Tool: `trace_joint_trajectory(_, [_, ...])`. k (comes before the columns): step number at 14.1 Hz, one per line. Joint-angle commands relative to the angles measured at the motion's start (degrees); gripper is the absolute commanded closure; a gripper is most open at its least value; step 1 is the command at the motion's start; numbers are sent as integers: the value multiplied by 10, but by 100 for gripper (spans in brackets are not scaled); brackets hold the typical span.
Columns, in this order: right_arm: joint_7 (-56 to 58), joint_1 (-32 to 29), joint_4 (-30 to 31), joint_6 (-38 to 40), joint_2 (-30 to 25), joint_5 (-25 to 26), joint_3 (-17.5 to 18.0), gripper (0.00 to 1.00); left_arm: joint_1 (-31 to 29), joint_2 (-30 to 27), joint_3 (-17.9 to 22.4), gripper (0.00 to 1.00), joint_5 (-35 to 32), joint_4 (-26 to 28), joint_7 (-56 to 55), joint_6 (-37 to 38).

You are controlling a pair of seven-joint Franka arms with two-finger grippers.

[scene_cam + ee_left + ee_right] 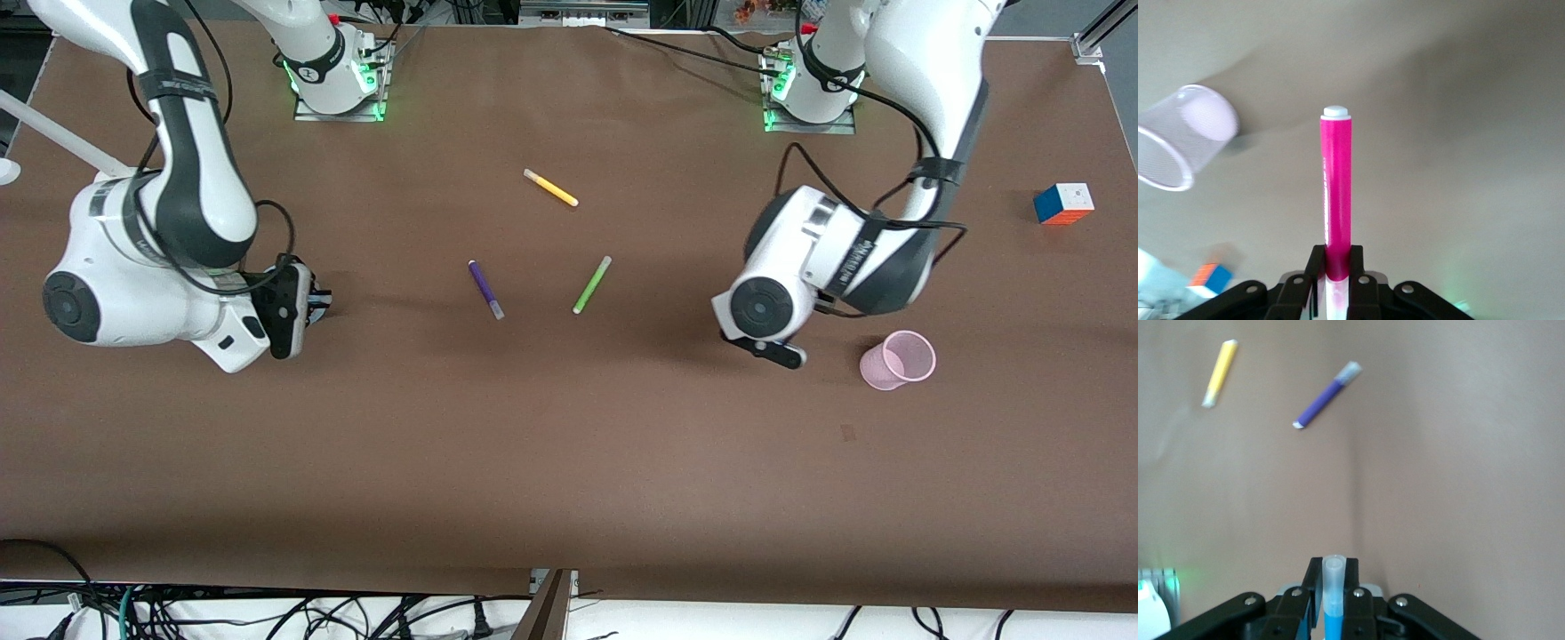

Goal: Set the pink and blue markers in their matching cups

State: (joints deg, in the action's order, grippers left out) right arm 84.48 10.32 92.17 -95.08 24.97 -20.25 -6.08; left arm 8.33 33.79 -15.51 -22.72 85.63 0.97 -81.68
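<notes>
pink cup (898, 359) lies tipped beside left fingers (1317, 263) gripping pink marker (1337, 187).

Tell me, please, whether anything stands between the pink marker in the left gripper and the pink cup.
Nothing visible does. The left gripper holds the pink marker, and only bare table separates it from the pink cup.
</notes>
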Motion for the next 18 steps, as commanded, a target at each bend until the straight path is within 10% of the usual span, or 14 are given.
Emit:
trace_joint_trajectory(1, [100,-36,57,9,-25,-60,5,100,-60,15,6,100,-40,-20,158,19])
trace_joint_trajectory(9, [251,-83,124,13,-30,-124,-20,100,-23,47,21,100,-296,-48,284,72])
trace_joint_trajectory(10, [251,-85,124,13,-30,-124,-20,72,-24,52,21,100,-300,-43,280,74])
trace_joint_trajectory(11, [251,-87,122,12,-27,-124,-21,3,-27,52,21,100,-300,-33,278,74])
trace_joint_trajectory(18, [-73,-94,23,64,-30,-117,-21,0,-89,69,21,100,-235,-28,265,56])
